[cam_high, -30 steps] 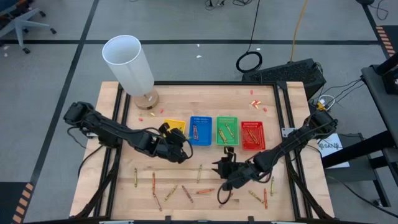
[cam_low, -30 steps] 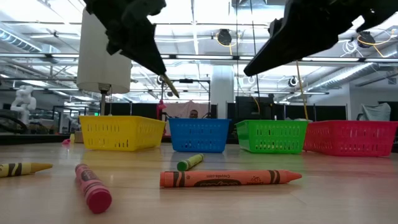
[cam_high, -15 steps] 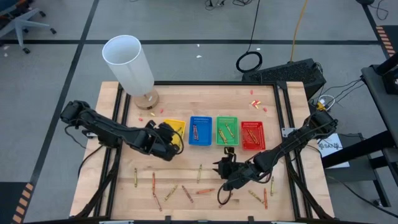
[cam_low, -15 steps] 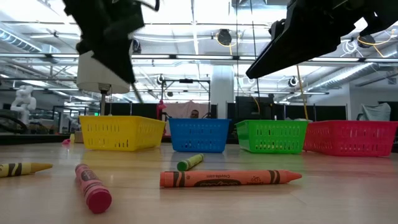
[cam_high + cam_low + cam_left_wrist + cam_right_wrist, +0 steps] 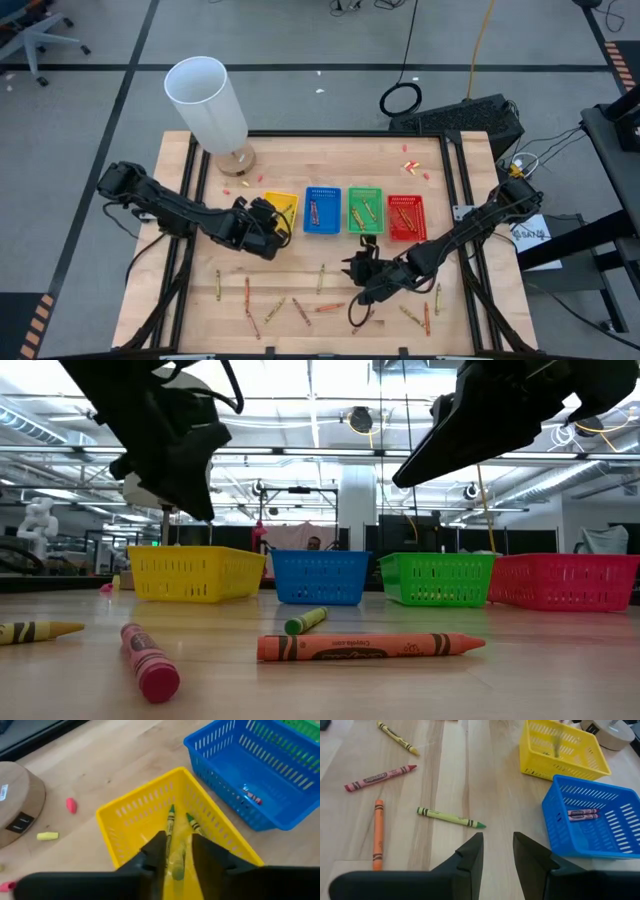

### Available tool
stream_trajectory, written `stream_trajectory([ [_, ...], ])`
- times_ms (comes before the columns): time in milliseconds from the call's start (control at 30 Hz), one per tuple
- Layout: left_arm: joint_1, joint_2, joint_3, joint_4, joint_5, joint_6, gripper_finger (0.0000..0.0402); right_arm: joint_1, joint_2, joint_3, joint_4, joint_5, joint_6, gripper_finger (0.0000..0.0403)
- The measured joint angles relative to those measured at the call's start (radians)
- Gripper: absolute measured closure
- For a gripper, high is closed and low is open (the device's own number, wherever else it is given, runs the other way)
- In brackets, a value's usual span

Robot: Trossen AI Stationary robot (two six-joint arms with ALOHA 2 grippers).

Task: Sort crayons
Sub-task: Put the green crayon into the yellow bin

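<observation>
High view: you see four trays in a row, yellow tray (image 5: 283, 203), blue tray (image 5: 322, 210), green tray (image 5: 364, 209), red tray (image 5: 406, 216). The left gripper (image 5: 270, 215) sits at the yellow tray's near edge, having pulled back from nearer the blue tray a second ago. The right gripper (image 5: 362, 266) hovers over bare wood below the green tray. Loose crayons (image 5: 330, 308) scatter along the front edge.

Low view: an orange crayon (image 5: 370, 647) lies flat, with open board around it.

Left wrist view: fingers parted, empty; yellow-green crayons (image 5: 170, 827) lie inside the yellow tray.

Right wrist view: jaws apart, holding nothing; a green crayon (image 5: 451, 818) lies ahead.
</observation>
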Motion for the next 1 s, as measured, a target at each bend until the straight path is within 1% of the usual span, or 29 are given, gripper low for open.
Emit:
stream_trajectory([
  [167,0.000,0.000,-0.001,0.023,-0.004,0.009,0.0243,0.000,0.000,0.000,0.000,0.000,0.002,0.0310],
  [267,-0.003,-0.006,0.018,0.000,-0.002,0.014,0.0224,0.000,0.000,0.000,0.000,0.000,0.006,0.0310],
  [500,-0.071,-0.059,0.093,-0.005,-0.001,0.086,0.0220,0.000,0.000,0.000,-0.001,0.000,0.006,0.0310],
  [667,-0.156,-0.088,0.122,0.012,-0.036,0.149,0.0220,0.000,0.000,0.000,-0.008,0.000,0.009,0.0310],
  [1000,-0.344,-0.060,0.121,0.032,-0.053,0.186,0.0220,0.000,0.000,0.000,-0.014,0.000,0.036,0.0310],
])
